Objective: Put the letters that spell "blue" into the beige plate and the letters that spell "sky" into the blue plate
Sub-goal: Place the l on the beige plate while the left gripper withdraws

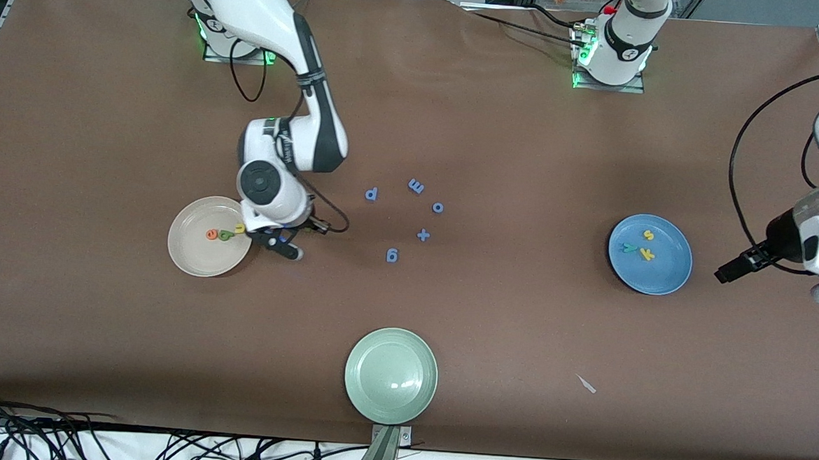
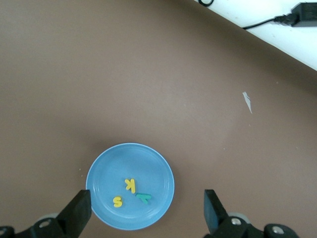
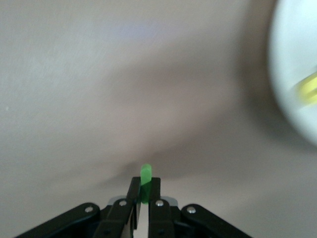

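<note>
The brown table takes up nearly everything I can see from here. Three plates sit on it: the beige plate toward the right arm's end, the blue plate toward the left arm's end, and a pale green plate nearest the front camera, between the two.

The right gripper hangs just beside the beige plate's rim, its fingers pinched tight on a green letter l that sticks up between them. The left gripper waits above the table near the blue plate, its jaws spread wide with nothing between them.

In the beige plate lie the orange e, the light green b and the yellow u, close together in a row. In the blue plate lie the yellow s, the yellow k and the teal y.

Blue letters are scattered mid-table, well apart from every plate.
</note>
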Available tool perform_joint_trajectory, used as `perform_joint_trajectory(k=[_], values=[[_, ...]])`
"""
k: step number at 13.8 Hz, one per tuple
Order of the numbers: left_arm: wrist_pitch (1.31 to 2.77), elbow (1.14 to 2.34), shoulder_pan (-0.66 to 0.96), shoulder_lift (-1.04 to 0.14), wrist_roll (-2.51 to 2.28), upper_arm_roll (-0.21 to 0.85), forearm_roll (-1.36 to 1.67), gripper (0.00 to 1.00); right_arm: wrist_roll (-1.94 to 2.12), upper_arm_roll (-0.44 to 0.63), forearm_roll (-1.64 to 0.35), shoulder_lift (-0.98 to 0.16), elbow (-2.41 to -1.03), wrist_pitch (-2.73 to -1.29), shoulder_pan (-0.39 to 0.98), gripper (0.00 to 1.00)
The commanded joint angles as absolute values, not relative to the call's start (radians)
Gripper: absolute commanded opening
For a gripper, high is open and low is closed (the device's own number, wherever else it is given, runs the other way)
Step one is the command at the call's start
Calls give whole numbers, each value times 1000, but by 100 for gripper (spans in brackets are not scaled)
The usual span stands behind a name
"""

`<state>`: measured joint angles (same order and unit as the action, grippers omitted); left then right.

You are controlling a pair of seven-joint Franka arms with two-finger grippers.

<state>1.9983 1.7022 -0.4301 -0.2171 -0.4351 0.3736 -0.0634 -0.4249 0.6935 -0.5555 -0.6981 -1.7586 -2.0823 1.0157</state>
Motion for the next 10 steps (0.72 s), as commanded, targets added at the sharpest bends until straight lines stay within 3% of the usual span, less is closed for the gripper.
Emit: perform_joint_trajectory(k=[1, 4, 5, 7, 10], values=[[1925, 1707, -122, -127, -347, 48, 8, 100, -162, 822, -563, -680, -1729, -1942, 1012, 6], [1879, 1703, -92, -65, -347, 38, 6, 100, 59, 917, -555, -684, -1753, -1931, 1012, 9], [1838, 1706, -78, -43, -347, 38, 5, 100, 83, 934, -555, -684, -1762, -1931, 1011, 18], [1745, 1706, -60, -3, -334, 38, 5, 100, 107, 948, -555, -684, -1770, -1930, 1006, 49], [1639, 1706, -32, 31, -252, 37, 6, 100, 152, 956, -557, -683, -1757, -1928, 980, 53]])
